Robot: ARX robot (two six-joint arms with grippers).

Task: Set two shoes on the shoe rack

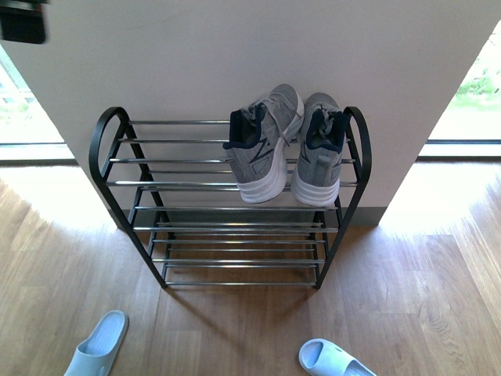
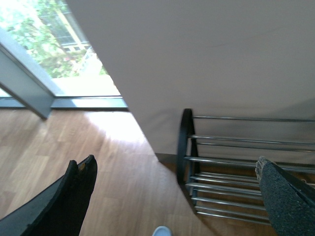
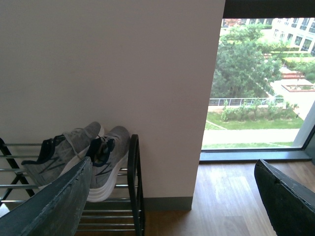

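Now | grey shoes [image 1: 268, 149] paired atop black shoe rack [image 1: 180, 184] | left gripper [image 2: 172, 163], right gripper [image 3: 172, 166] spread

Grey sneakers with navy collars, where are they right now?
In the front view, the grey sneakers sit side by side on the top tier of the black metal-frame shoe rack, at its right end.

shoe rack [image 1: 227, 185]: black metal frame, shiny silver rods | shoes [image 1: 266, 145]: grey knit cloth | floor [image 1: 235, 329]: wood, satin
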